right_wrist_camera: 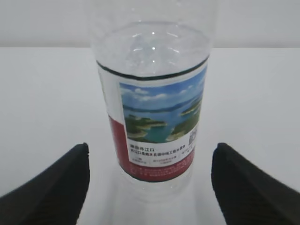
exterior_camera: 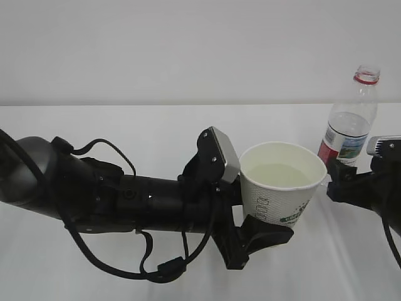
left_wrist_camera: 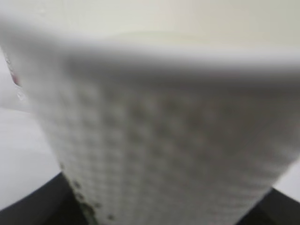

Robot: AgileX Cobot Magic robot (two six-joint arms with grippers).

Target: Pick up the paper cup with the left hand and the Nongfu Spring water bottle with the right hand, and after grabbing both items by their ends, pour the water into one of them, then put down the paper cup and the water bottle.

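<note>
We hold the paper cup tilted a little to the right in our left gripper; our right gripper stands wide, the bottle between its fingers, untouched.

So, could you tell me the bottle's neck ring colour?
Red; the bottle's neck ring shows best in the exterior view.

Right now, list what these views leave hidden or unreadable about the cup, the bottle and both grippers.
- Paper cup: base hidden by the left gripper in the exterior view; whether it rests on the table is unclear. Left wrist view is one blur.
- Water bottle: mouth cut off by the right wrist view's top edge; small label text unreadable.
- Right gripper: open, clear of the bottle; its body runs off the exterior view's right edge.
</note>
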